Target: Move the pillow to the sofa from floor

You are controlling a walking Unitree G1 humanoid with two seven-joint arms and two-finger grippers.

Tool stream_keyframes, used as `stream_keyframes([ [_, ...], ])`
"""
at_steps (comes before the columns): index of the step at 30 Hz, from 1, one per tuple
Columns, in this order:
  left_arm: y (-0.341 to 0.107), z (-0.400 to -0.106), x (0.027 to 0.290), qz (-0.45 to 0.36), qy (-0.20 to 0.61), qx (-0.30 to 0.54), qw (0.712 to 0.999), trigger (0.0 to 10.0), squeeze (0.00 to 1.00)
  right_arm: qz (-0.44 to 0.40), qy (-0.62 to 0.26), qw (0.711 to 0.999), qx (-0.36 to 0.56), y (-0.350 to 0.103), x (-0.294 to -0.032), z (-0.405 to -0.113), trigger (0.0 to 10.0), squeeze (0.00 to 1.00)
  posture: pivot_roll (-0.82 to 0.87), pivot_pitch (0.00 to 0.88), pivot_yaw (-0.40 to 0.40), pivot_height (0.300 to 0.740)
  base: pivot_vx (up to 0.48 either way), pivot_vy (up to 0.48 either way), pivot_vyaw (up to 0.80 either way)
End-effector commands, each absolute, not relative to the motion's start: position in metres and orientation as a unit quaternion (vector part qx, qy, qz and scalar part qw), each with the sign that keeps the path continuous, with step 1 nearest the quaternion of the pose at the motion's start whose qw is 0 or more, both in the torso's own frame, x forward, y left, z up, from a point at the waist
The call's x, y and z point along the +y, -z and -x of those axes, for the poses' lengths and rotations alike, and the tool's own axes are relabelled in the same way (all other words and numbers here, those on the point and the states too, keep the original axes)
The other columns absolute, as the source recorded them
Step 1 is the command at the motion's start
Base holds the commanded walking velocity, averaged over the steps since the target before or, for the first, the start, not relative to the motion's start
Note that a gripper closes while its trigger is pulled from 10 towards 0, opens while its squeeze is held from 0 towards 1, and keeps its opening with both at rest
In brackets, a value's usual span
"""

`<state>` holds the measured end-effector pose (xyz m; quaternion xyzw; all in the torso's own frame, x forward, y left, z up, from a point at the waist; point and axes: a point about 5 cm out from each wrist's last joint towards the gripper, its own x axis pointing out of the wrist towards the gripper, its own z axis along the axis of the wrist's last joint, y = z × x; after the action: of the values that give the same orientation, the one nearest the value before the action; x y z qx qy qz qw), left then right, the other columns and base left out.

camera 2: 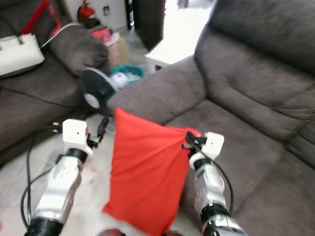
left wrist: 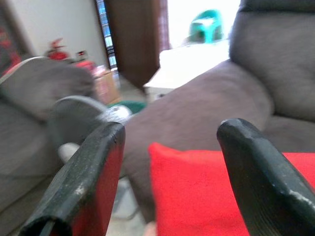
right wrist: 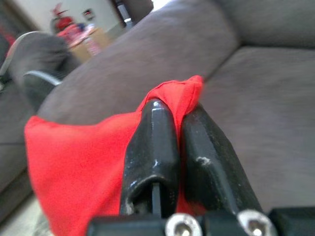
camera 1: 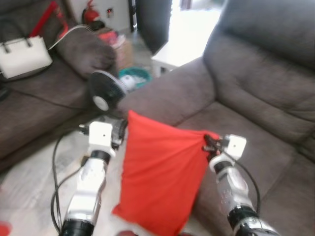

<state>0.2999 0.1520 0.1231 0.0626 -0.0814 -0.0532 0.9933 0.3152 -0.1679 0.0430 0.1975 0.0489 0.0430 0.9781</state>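
A red pillow [camera 1: 160, 177] hangs in the air in front of me, its upper right corner pinched by my right gripper [camera 1: 207, 143], which is shut on the fabric [right wrist: 172, 98]. The corner is level with the front edge of the grey sofa's seat [camera 1: 236, 132]. My left gripper [left wrist: 170, 162] stands open just left of the pillow's upper left corner [camera 1: 130, 115], with its two fingers [left wrist: 88, 172] apart and the red cloth [left wrist: 206, 191] showing between them, not gripped.
A second grey sofa [camera 1: 44, 93] on the left carries a white handbag [camera 1: 22, 56]. A small black fan [camera 1: 106, 91] stands on the floor by the armrest [camera 1: 172, 93]. Black cables [camera 1: 56, 172] hang from my left arm above the pale floor. A white low table [camera 1: 172, 54] is behind.
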Motion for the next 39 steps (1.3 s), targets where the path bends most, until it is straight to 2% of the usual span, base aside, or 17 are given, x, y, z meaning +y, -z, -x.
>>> stream_keyframes([
  [1,-0.12,-0.298,0.157,-0.071,0.046,-0.077,0.993,10.0,0.0,-0.19,-0.03,0.981,-0.001,-0.062,-0.178,-0.324,10.0,0.0,0.23,0.048,-0.031,0.74,0.0,0.0,-0.8],
  [32,-0.121,-0.3,0.154,-0.073,0.052,-0.082,0.993,10.0,0.0,-0.181,-0.01,0.983,0.004,-0.06,-0.189,-0.323,10.0,0.0,0.22,0.046,-0.032,0.74,0.0,-0.008,-0.79],
  [39,-0.117,-0.299,0.152,-0.068,0.087,-0.066,0.992,10.0,0.0,-0.175,-0.016,0.984,0.003,-0.061,-0.188,-0.324,10.0,0.0,0.22,0.056,-0.03,0.74,0.0,0.0,-0.79],
])
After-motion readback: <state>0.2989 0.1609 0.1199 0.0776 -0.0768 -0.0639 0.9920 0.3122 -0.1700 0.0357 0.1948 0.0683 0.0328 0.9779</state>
